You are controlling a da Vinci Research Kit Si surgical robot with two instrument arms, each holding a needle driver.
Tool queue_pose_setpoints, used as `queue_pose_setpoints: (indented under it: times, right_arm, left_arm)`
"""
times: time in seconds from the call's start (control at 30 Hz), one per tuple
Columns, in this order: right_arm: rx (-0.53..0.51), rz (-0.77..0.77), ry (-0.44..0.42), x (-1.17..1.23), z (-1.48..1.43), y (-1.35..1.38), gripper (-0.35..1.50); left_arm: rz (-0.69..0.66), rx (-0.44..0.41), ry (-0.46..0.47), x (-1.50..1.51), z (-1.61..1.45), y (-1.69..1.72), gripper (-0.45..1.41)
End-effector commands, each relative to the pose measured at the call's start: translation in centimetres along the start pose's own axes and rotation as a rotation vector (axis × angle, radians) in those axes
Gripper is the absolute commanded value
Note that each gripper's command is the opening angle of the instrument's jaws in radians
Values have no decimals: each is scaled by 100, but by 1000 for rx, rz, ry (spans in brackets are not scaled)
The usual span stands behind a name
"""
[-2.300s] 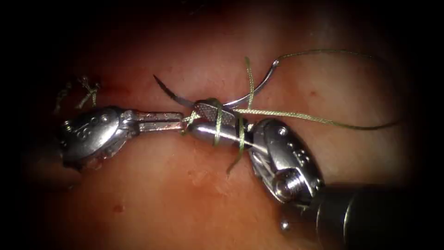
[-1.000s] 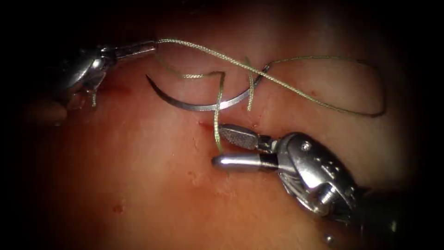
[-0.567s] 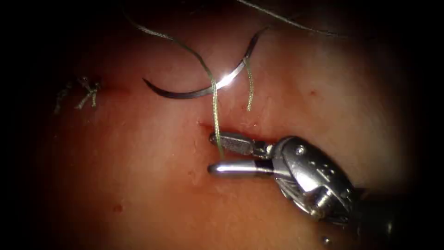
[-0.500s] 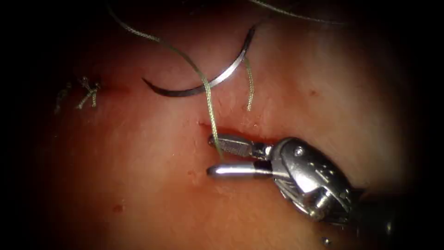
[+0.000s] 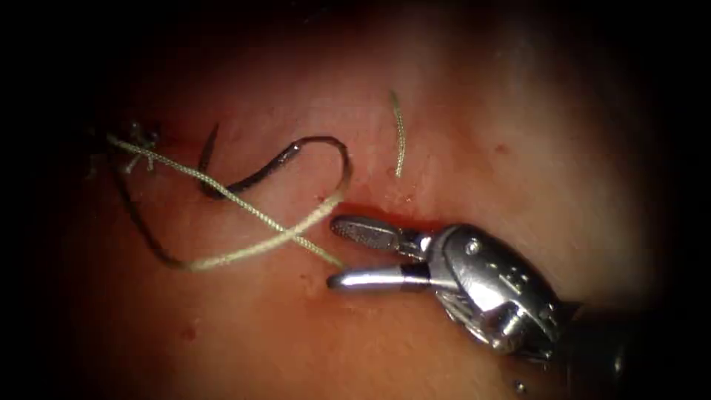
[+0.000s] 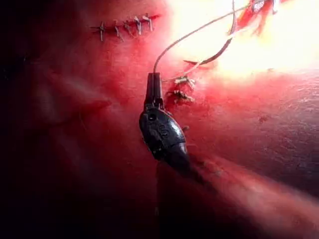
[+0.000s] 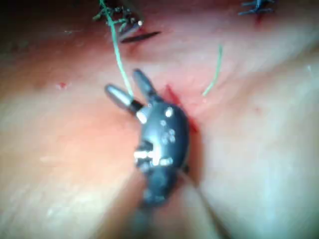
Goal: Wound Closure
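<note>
My right tool (image 5: pixel 332 252) comes in from the lower right with its jaws open and holds nothing. It hovers at the red slit of the cut (image 5: pixel 370 215). The thread (image 5: pixel 244 207) runs from the far left across the tissue (image 5: pixel 459 126) and passes between these jaws. The dark curved needle (image 5: pixel 222 191) lies free on the tissue to the left of the cut, with the thread looping off its end. In the left wrist view my left tool (image 6: pixel 153 82) is shut on the thread (image 6: pixel 184 39). My right tool (image 7: pixel 124 84) straddles the green thread (image 7: pixel 117 55).
A short cut end of thread (image 5: pixel 400 137) stands just above the cut. Tied stitches (image 5: pixel 137 147) sit at the far left. The left wrist view has a row of stitches (image 6: pixel 127 25) and two knots (image 6: pixel 182 89) beside the left tool.
The thread, drawn up and away before, now lies slack in loops to the left. The needle has shifted left and down onto the tissue. My right tool has barely moved, jaws still open.
</note>
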Motion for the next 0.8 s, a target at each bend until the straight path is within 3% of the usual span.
queue_pose_setpoints:
  times: [0.03,0.2,0.23,0.3,0.37,0.47,0.5,0.7,0.73,0.8]
  right_arm:
    - [9,-7,-5,-8,8,0,64]
    - [9,-3,-7,-3,9,2,69]
    - [9,-3,-10,-3,8,1,69]
    - [9,-3,-19,-3,8,0,71]
    - [9,-3,-34,-3,7,0,72]
    - [9,-3,-43,-3,5,0,74]
    - [10,-3,-46,-3,4,-1,74]
    - [14,-4,-53,-4,3,-2,74]
    - [17,-4,-53,-4,3,-2,74]
    - [18,-4,-56,-4,3,-2,74]
  left_arm:
    - [-10,11,2,-13,-10,0,-45]
    - [-79,50,-32,-29,-47,18,-45]
    - [-95,52,-46,-32,-50,23,-38]
    - [-149,58,-87,-36,-56,31,24]
    - [-227,65,-126,-35,-60,37,64]
    - [-279,78,-168,-21,-66,38,89]
    - [-304,94,-183,3,-69,36,104]
    - [-347,-12,-224,55,-65,44,114]
    - [-366,-67,-227,70,-58,45,116]
    - [-384,-97,-230,84,-46,45,116]
